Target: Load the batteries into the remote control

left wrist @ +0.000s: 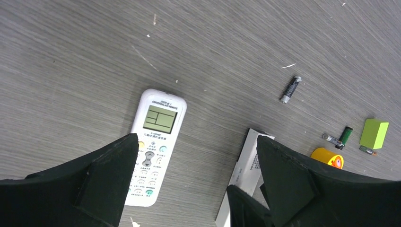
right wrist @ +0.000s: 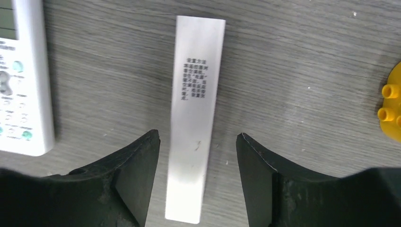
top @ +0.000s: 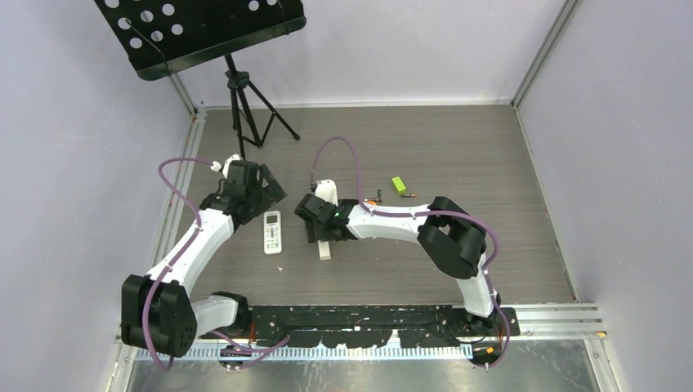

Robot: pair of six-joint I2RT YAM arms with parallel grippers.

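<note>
The remote control (top: 272, 231), a white plastic handset with a small screen and rows of buttons, lies face up on the grey wood-grain bench (top: 458, 147). We see the left arm's black fingers (left wrist: 106, 182) spread wide close by it, holding nothing. Just right of the remote, and apart from it, lies a thin white strip printed with dark text (right wrist: 196, 118). The right arm's black fingers (right wrist: 135, 179) stand wide on either side of its near end, with a gap showing at each side. Further right the batteries (left wrist: 290, 89) lie loose on the bench, well apart from the remote: one slim dark cylinder on its own, and others (left wrist: 333, 140) clustered beside a lime-green block (left wrist: 374, 133), with a round orange-yellow toy (left wrist: 327, 157) near them.
</note>
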